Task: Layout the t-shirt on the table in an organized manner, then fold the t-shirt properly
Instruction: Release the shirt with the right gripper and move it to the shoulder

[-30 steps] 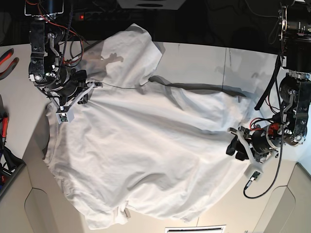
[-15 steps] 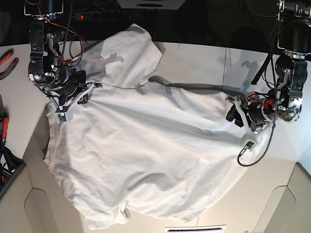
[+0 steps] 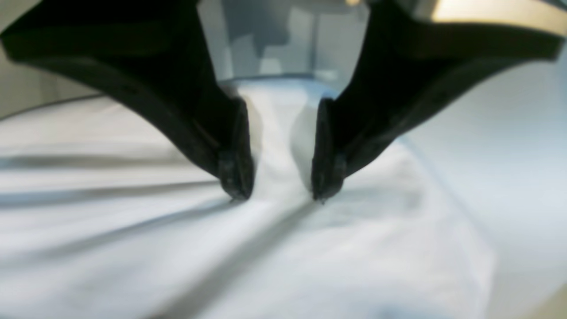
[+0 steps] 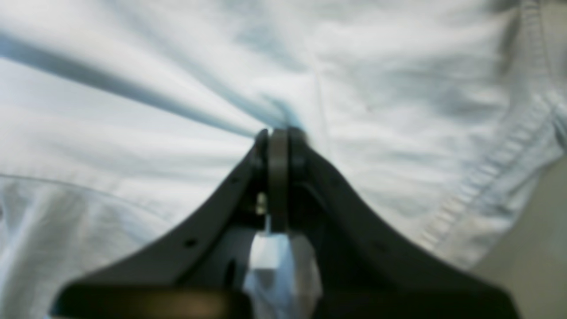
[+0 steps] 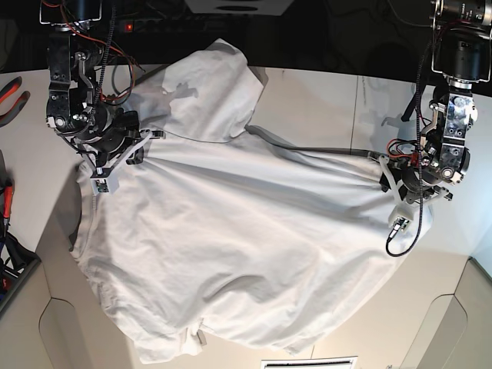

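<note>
The white t-shirt (image 5: 231, 231) lies spread across the table (image 5: 323, 100), pulled taut between my two grippers, with one sleeve reaching toward the far edge. At the shirt's left shoulder my right gripper (image 5: 147, 138) is shut on the cloth; in the right wrist view its fingers (image 4: 278, 133) pinch a fold, and creases fan out over the t-shirt (image 4: 155, 88). My left gripper (image 5: 388, 178) is at the shirt's right edge. In the left wrist view, my left gripper (image 3: 277, 190) has a ridge of the t-shirt (image 3: 310, 257) bunched between its fingertips, which stand a little apart.
Red-handled pliers (image 5: 11, 96) and other tools (image 5: 6, 200) lie at the left edge, above a dark bin (image 5: 11, 269). A black cable (image 5: 400, 238) hangs from the left arm. A thin seam line (image 5: 356, 108) crosses the table's far right. A stitched hem (image 4: 487, 177) borders bare table (image 4: 531, 257).
My left gripper has moved up and to the right in the base view, drawing the shirt's right edge with it and stretching the cloth flatter. The right gripper has stayed put.
</note>
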Controlling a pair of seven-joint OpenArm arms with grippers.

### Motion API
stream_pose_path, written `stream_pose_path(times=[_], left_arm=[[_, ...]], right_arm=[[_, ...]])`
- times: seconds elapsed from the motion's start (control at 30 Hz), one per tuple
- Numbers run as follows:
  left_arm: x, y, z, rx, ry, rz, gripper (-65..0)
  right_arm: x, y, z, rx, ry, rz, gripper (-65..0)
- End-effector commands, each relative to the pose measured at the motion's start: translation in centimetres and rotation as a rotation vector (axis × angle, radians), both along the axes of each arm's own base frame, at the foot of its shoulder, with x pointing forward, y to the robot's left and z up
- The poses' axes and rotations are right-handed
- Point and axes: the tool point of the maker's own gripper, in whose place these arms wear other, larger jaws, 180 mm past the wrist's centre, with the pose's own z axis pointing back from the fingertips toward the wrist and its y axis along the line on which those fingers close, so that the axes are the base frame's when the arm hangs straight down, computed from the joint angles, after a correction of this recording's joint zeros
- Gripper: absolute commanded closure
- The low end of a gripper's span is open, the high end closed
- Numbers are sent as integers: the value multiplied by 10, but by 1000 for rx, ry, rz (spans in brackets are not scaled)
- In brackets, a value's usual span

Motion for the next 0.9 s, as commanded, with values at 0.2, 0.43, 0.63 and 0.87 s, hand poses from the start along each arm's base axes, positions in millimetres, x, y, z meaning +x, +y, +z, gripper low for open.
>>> stream_pose_path(times=[0.2, 0.43, 0.63, 0.87], left_arm=[[8, 35, 19, 87, -27, 42, -236], [7, 21, 17, -16, -14, 16, -236], [7, 20, 17, -21, -14, 13, -236], [7, 20, 17, -20, -14, 14, -236]], right_arm=[[5, -8, 5, -35, -15, -3, 0], [6, -4, 11, -23, -15, 2, 0], [25, 2, 56, -37, -131, 30, -46], [45, 3, 132, -129, -344, 65, -102]])
